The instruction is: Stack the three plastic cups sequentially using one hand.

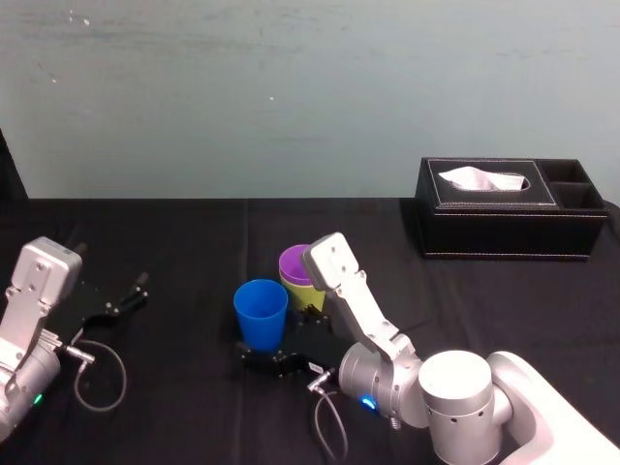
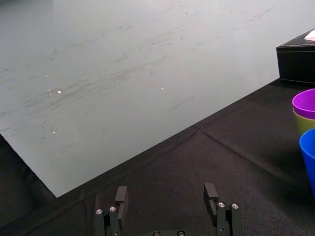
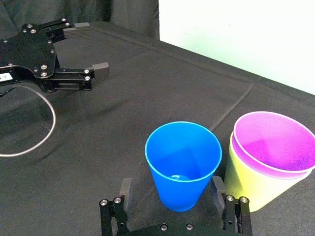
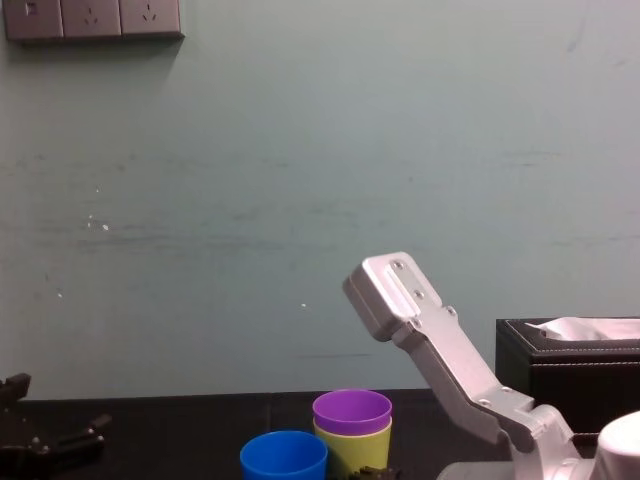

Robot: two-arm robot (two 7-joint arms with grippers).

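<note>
I find almost no writing to read. There is a small white label (image 3: 4, 77) on the body of the left gripper (image 2: 166, 196), but its print is too small for me. The row of wall sockets (image 4: 92, 18) and the black tissue box (image 1: 513, 208) carry no text that I can make out.

The right gripper (image 3: 172, 189) lies low on the black table (image 1: 174, 232), and its fingers (image 3: 125, 189) are spread wide, one on each side of the blue cup (image 3: 183, 164). The cup stands upright between them, and I see a gap on at least one side, so it is not clamped. Just beside it, on the right, the purple cup (image 3: 274, 142) sits nested inside the yellow-green cup (image 3: 256, 184), with its rim a little above the other rim.

The left gripper is held above the table well to the left of the cups, its fingers also apart and with nothing between them. A grey cable (image 1: 97, 383) makes a loop near it.

In the head view, the grey-white link of the right arm (image 1: 354, 295) passes in front of the nested pair and covers part of it. The tissue box stands at the far right of the table, well apart from the cups, with a white tissue (image 1: 481, 180) coming out of its top.
</note>
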